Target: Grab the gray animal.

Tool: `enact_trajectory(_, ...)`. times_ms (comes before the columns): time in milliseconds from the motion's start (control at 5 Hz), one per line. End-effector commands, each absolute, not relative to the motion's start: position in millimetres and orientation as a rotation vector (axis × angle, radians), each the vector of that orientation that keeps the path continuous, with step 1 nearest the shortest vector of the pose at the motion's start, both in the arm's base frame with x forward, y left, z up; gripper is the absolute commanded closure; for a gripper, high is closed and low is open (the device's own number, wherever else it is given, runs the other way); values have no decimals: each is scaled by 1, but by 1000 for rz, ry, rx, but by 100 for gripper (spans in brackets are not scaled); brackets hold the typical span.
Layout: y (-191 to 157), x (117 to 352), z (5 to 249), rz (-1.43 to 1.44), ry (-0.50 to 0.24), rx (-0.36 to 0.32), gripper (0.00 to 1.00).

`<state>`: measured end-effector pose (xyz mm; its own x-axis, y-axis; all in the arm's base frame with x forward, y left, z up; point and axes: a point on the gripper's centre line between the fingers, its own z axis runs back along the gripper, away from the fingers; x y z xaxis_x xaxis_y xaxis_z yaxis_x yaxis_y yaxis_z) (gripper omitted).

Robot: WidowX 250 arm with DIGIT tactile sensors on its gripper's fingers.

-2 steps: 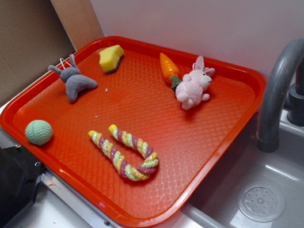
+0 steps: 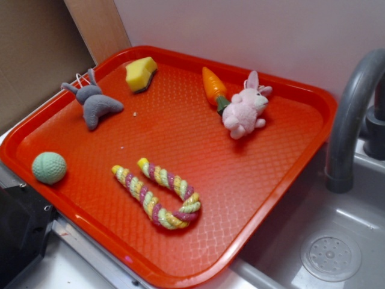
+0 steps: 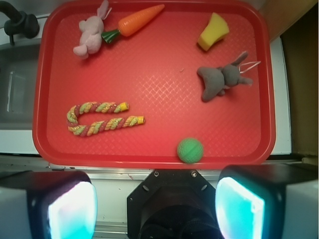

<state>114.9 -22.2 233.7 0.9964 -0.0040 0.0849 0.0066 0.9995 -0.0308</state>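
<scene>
**Gray animal lying untouched at the tray's far corner; gripper wide apart above the near edge**

Gray animal: a small plush rabbit lying on its side on the red tray, near the corner by the wooden board. Its two long ears point toward the tray rim, and a thin white string loop sits at the ears. In the wrist view the same toy appears in the upper right part of the tray, ears and loop directed to the right rim. Nothing touches it.

Adjacent items:
- Yellow sponge wedge: just beside the gray animal, further along the back rim, apart from it.
- Green ball: near the front rim on the same side of the tray, well apart from the rabbit.
- Striped rope toy: bent into a U, lying mid-tray toward the front.
- Orange carrot: at the back rim, its green top touching the pink plush bunny.

Gripper: visible only in the wrist view, positioned over the counter outside the tray's near rim, closest to the green ball. The two fingers stand wide apart, one at each lower corner, with nothing between them.

Surroundings: a gray faucet and a sink adjoin the tray on the side opposite the rabbit.
</scene>
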Motion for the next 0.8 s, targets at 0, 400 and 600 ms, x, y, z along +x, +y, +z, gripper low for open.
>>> enact_trajectory(0, 12, 173, 225, 484, -279, -6, 0)
enact_trajectory(400, 77, 182, 161, 977, -257, 87, 0)
enact_trajectory(600, 97, 188, 126, 1193, -240, 95, 0)
